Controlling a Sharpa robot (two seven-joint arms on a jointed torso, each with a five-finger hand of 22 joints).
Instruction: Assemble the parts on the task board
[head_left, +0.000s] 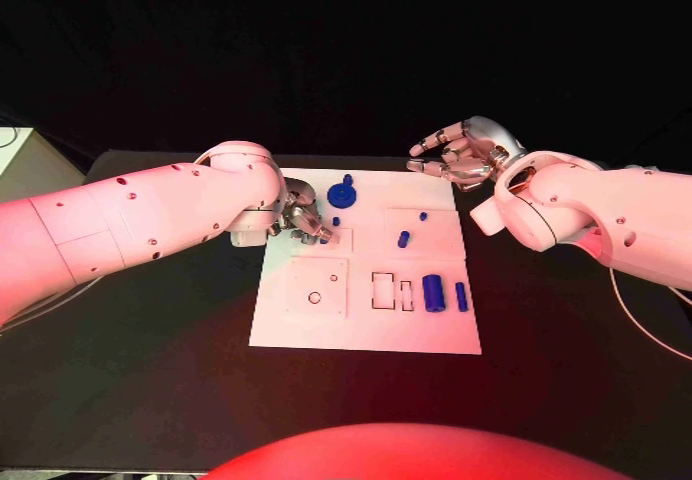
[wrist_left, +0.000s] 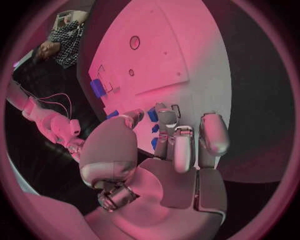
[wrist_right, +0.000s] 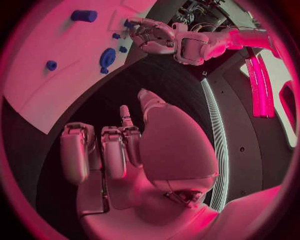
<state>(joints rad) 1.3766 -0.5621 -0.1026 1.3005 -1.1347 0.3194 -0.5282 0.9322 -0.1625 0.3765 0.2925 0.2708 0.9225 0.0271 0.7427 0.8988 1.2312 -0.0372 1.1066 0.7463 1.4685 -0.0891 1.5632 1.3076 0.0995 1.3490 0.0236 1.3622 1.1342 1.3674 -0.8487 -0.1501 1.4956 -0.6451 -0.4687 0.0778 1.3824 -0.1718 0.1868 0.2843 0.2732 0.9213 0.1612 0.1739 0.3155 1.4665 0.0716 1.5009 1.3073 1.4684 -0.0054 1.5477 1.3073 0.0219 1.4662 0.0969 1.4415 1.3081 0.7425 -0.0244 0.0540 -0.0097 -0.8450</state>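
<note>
Task board (head_left: 368, 330) mid-table w/ parts (head_left: 433, 292) on it (left hand (head_left: 299, 220) at its left edge).

The surface (head_left: 144, 380) is black and matt, and its near edge is seen at the bottom of the picture. A white board (head_left: 303, 330) lies flat on it near the middle, its long sides running away from the robot. Dark surface is left bare on every side of the board. A thin pale cable (head_left: 646, 325) seems to trail over the surface at the right, though this cannot be made out clearly.
</note>
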